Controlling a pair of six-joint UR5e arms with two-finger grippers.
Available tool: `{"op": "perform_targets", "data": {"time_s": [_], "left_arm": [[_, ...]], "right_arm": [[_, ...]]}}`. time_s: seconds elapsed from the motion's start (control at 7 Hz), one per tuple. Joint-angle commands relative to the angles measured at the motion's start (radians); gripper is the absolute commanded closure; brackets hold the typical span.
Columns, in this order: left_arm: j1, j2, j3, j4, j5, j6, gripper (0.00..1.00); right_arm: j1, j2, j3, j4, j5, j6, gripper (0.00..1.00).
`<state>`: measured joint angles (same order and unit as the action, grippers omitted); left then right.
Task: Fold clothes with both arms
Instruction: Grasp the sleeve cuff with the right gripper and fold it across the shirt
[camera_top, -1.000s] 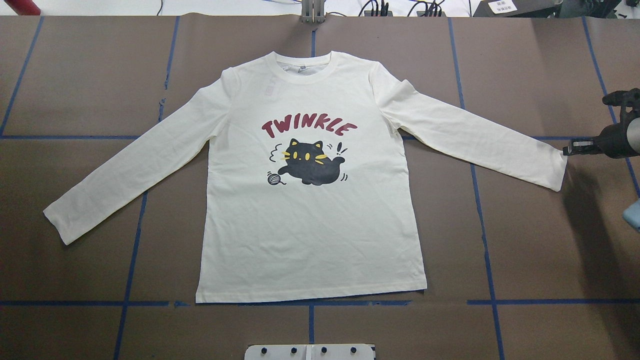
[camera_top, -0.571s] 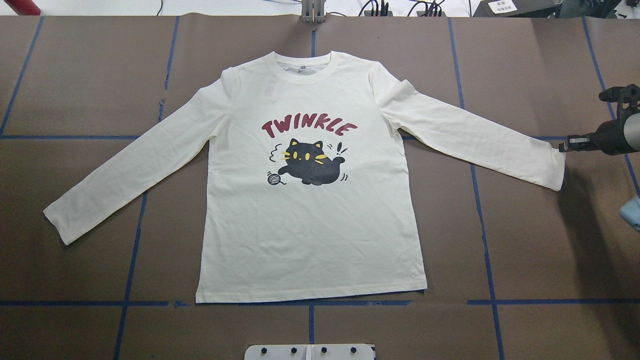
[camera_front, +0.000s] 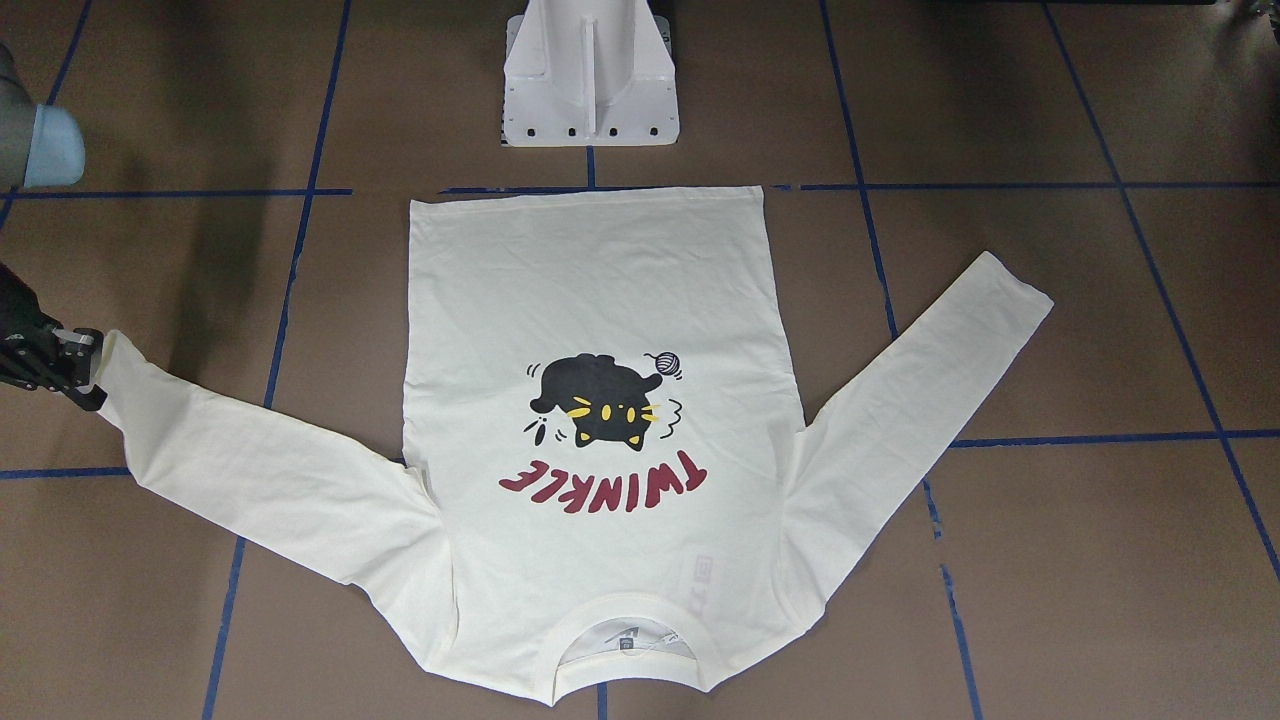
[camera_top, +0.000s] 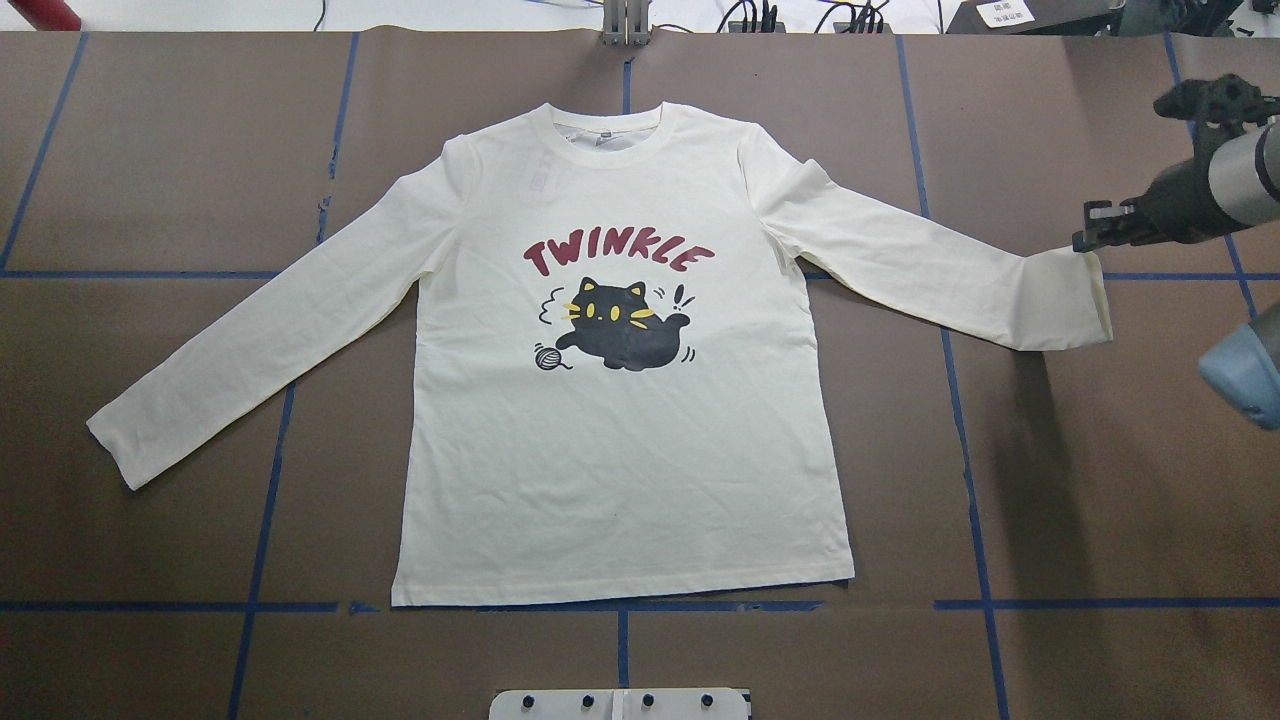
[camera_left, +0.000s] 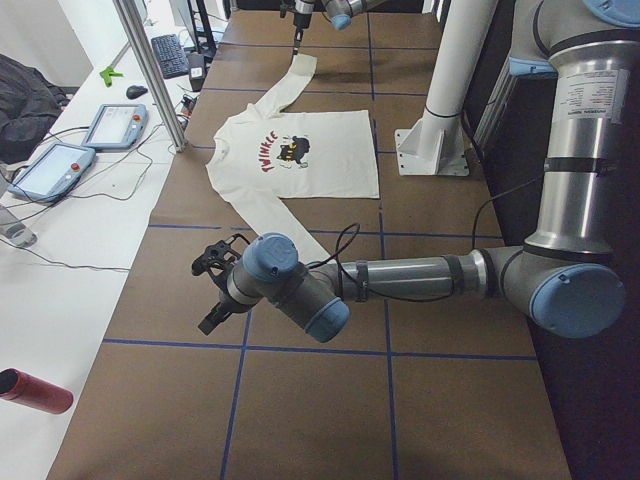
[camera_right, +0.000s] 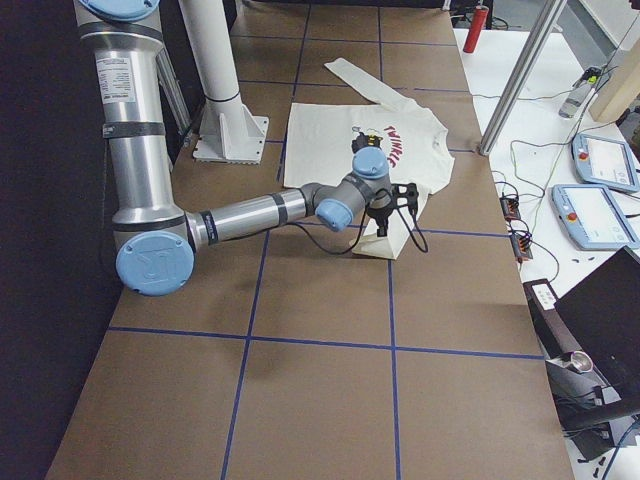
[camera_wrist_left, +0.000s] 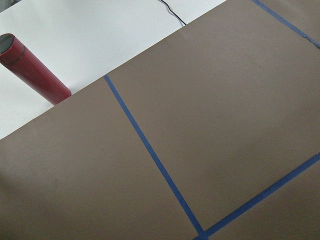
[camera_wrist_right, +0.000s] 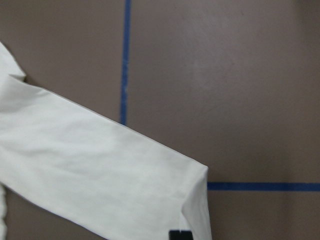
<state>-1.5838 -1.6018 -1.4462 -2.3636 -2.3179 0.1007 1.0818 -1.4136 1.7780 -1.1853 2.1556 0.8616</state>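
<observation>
My right end effector (camera_top: 1092, 232) is clamped on a corner of the sleeve cuff (camera_top: 1085, 300) at the right of the overhead frame, holding it raised off the counter (camera_top: 1100, 500). The rest of the shirt (camera_top: 620, 470) lies flat mid-frame, print up. I judge this the first fold. Next I should carry the cuff inward across the chest without dragging the body. My left end effector (camera_left: 213, 315) is apart.

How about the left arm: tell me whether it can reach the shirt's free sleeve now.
Probably yes: the left end effector hangs over bare table near the shirt's free sleeve, nothing between them.
</observation>
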Motion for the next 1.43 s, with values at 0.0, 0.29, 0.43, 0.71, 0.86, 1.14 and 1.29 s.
{"op": "perform_targets", "data": {"time_s": [0.0, 0.29, 0.43, 0.71, 0.86, 1.14, 1.29], "left_arm": [[0.001, -0.001, 0.004, 0.001, 0.0, 0.001, 0.0], [-0.001, -0.001, 0.009, 0.003, 0.0, 0.001, 0.0], [-0.001, -0.001, 0.01, 0.003, 0.0, -0.001, 0.0], [0.001, -0.001, 0.012, 0.003, 0.0, -0.003, 0.0], [0.001, -0.001, 0.013, 0.004, 0.002, -0.004, 0.0], [0.001, -0.001, 0.021, 0.004, 0.002, -0.004, 0.0], [0.001, -0.001, 0.023, 0.003, 0.0, -0.004, 0.0]], "right_arm": [[-0.009, 0.37, 0.126, -0.576, -0.003, 0.045, 1.0], [-0.037, 0.586, 0.074, -0.625, -0.019, 0.123, 1.0], [-0.093, 0.687, 0.004, -0.62, -0.067, 0.152, 1.0], [-0.208, 0.925, -0.232, -0.587, -0.164, 0.244, 1.0], [-0.32, 0.965, -0.358, -0.439, -0.304, 0.337, 1.0], [-0.498, 1.05, -0.646, -0.178, -0.579, 0.439, 1.0], [-0.541, 1.096, -0.751, -0.086, -0.629, 0.462, 1.0]]}}
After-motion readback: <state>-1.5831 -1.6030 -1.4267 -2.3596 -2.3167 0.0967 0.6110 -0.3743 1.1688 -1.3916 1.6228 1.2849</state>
